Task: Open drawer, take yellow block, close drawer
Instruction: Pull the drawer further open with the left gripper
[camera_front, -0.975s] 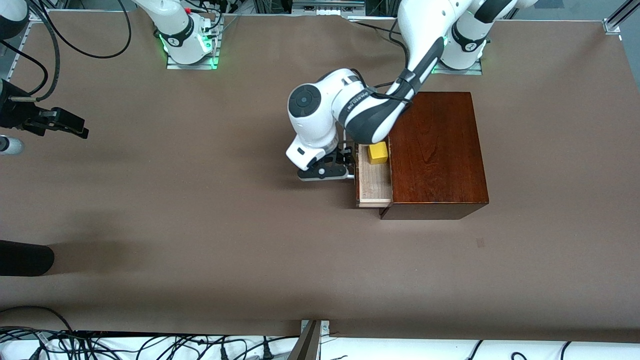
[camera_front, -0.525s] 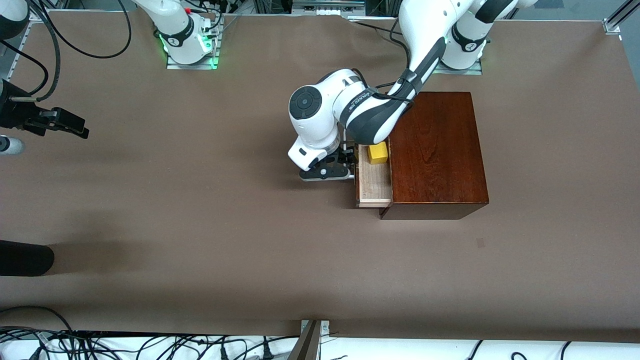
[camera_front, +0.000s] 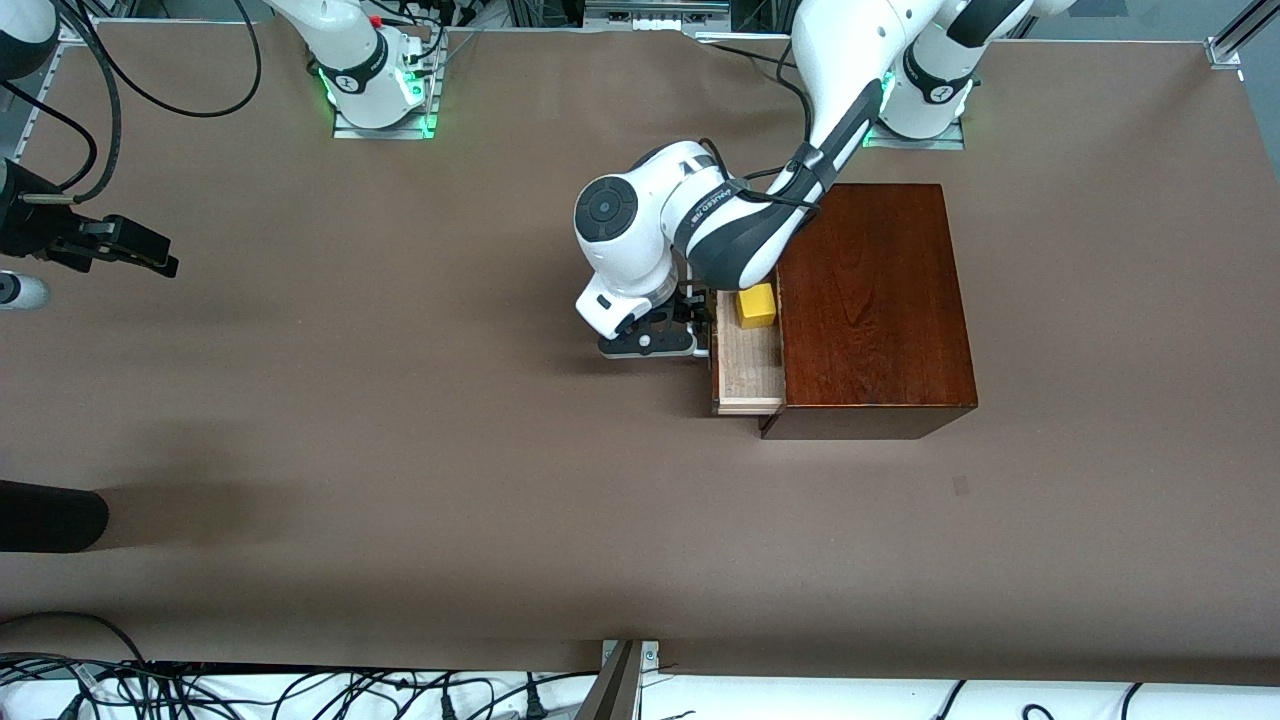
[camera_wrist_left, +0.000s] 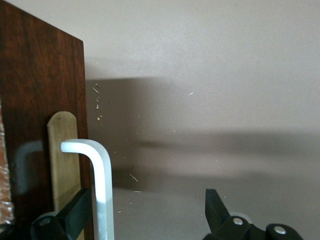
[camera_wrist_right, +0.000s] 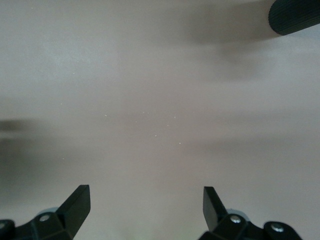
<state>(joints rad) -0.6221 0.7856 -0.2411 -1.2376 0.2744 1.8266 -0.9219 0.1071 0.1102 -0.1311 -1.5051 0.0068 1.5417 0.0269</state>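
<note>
Front view shows the wooden box (camera_front: 875, 300) standing near the table edge where the arm bases are mounted, toward the left arm's end, with its drawer (camera_front: 745, 355) pulled partly out toward the right arm's end. The yellow block (camera_front: 756, 306) sits in the drawer's pale tray, at the end closer to the bases and just beside the box body. The left gripper (camera_front: 692, 325) is low at the drawer front; the left wrist view shows its fingers (camera_wrist_left: 70, 215) spread wide, with the white handle (camera_wrist_left: 100, 190) between them and not pinched. The right gripper (camera_front: 120, 245) waits over the bare table (camera_front: 400, 450) near the table's right-arm end, its fingers (camera_wrist_right: 75, 202) likewise apart and holding nothing. By my reading the opening step is done or nearly so, and taking the block comes next. That would call for the left gripper to clear the handle, rise, move over the block and descend with the fingers straddling it, minding the box edge just beside the block.
</note>
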